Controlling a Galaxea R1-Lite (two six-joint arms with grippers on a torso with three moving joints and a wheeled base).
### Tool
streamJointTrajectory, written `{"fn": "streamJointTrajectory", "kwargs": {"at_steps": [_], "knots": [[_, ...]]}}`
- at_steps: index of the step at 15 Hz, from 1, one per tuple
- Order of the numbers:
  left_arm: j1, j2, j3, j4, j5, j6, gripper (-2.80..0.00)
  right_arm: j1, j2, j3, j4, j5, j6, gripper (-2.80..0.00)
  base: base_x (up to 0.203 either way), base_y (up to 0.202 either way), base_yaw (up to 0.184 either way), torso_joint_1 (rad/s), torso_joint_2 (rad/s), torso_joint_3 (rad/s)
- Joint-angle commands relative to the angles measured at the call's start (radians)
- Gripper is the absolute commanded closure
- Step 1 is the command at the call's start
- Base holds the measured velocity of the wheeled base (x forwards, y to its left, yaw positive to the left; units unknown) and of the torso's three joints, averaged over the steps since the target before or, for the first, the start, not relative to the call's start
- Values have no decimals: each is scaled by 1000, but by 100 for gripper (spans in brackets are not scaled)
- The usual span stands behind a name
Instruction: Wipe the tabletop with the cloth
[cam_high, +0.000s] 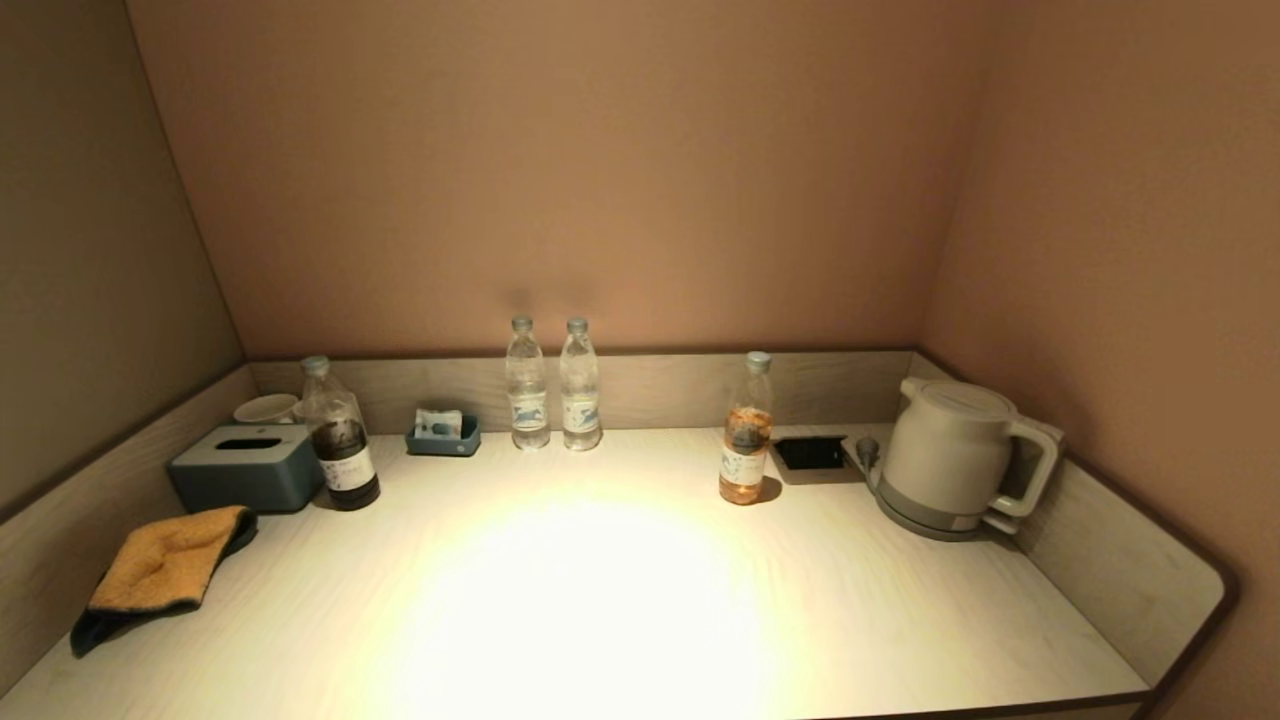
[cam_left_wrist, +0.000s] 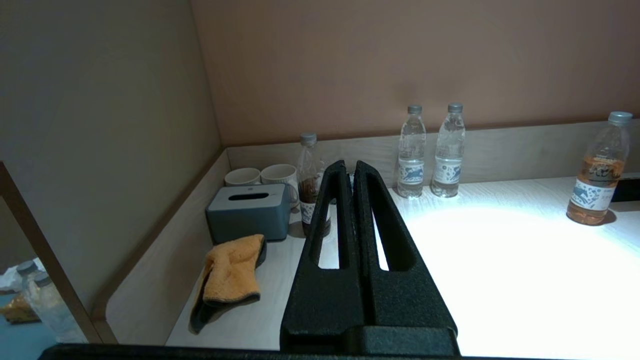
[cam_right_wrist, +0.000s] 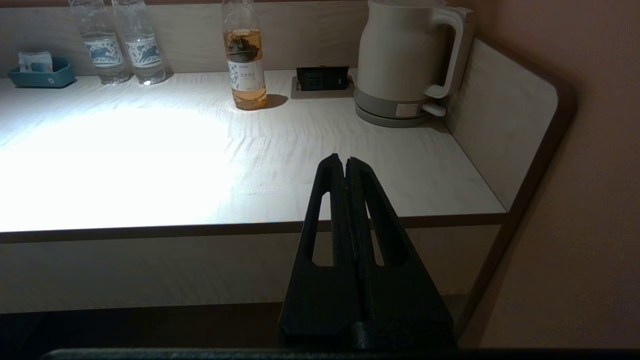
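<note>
The cloth (cam_high: 165, 570) lies at the far-left edge of the tabletop (cam_high: 620, 600), up against the left rim, just in front of the grey-blue tissue box (cam_high: 245, 468); folded, orange side up, dark underside showing at the near end; long axis runs roughly front-to-back, tilted a bit toward the left rim.

L gripper (cam_left_wrist: 350, 167) hangs above the near-left part of the counter w/ fingers pressed together, empty; the cloth (cam_left_wrist: 232, 275) sits ahead of it and off toward the left wall, lower than the tips, well apart; nothing between them. R gripper (cam_right_wrist: 346, 161) is off the front edge on the kettle side, above counter level, fingers also pressed together, empty; whole width of the counter separates it from the cloth. So L arm is clearly nearer; my read: pickup is its job, R looks parked.

Next move prob. needs the L fingers to spread, swing toward the left rim and drop onto the cloth across its short axis; rim and tissue box crowd that spot, so little room.

Containers: tissue box w/ top slot, contents not visible; small teal tray (cam_high: 443, 436) at the back holds sachets; dark-liquid bottle (cam_high: 340, 440) beside the box, partly full; two clear water bottles (cam_high: 552, 385) at the back; amber-drink bottle (cam_high: 746, 432) partly full; cups (cam_left_wrist: 262, 176) behind the box, insides can't tell; kettle (cam_high: 950, 455) lid on.
</note>
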Motion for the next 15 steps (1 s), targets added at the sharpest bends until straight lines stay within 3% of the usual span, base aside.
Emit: {"fn": "streamJointTrajectory", "kwargs": {"at_steps": [1, 4, 8, 15], "knots": [[0, -16, 0, -1, -1, 5, 0, 0, 0, 0, -1, 0, 0, 0, 0, 0, 0, 0, 0, 0], [-7, -25, -1, -1, 6, 11, 0, 0, 0, 0, -1, 0, 0, 0, 0, 0, 0, 0, 0, 0], [-129, -32, -17, -1, 177, 41, 0, 0, 0, 0, -1, 0, 0, 0, 0, 0, 0, 0, 0, 0], [-141, -88, -12, 35, 190, 52, 0, 0, 0, 0, -1, 0, 0, 0, 0, 0, 0, 0, 0, 0]]}}
